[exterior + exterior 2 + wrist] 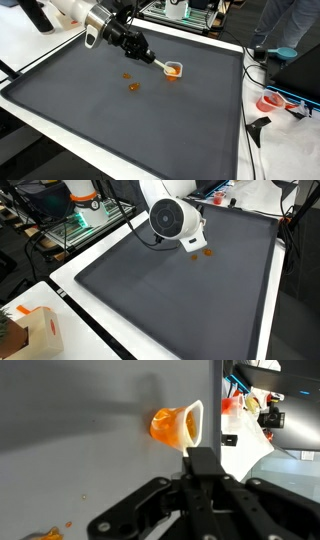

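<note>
My gripper [143, 52] is over the far part of a dark grey mat [110, 120]. Its fingers [201, 460] are shut together on the thin white handle of a small scoop [173, 69]. The scoop's tip rests in a small cup, which is clear with a white rim, stands upright on the mat and has some orange material in it. Two small orange blobs [133, 86] lie on the mat a little nearer than the scoop, and they also show in the wrist view [45, 535]. In an exterior view the arm's round white wrist [170, 220] hides the fingers and the scoop.
The mat [170, 300] lies on a white table [40, 40]. A red and white object [272, 101] sits off the mat's side edge. A cardboard box [30, 330] stands near a table corner. A person [285, 25] and equipment racks stand behind.
</note>
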`<state>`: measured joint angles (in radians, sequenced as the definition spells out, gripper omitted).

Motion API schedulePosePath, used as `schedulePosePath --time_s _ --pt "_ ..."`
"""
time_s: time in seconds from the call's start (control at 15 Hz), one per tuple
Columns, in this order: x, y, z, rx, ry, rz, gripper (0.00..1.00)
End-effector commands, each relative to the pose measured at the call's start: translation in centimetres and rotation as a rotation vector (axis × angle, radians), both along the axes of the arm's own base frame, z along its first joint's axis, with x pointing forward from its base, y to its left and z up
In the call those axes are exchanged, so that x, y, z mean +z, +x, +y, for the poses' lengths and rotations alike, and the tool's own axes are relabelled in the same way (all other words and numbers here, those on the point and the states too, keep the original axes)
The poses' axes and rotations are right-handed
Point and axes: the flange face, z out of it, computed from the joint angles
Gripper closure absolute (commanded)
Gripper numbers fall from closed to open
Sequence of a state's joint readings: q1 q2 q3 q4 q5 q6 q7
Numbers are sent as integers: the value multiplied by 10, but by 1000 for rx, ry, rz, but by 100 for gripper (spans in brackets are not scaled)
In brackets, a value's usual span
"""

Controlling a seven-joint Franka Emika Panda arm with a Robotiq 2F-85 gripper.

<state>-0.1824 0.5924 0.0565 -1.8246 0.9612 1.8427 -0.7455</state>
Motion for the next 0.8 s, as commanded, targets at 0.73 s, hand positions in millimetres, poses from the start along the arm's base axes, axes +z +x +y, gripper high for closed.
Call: schedulePosePath --time_s 0.73 --pt "-17 -3 -18 7 148 8 97"
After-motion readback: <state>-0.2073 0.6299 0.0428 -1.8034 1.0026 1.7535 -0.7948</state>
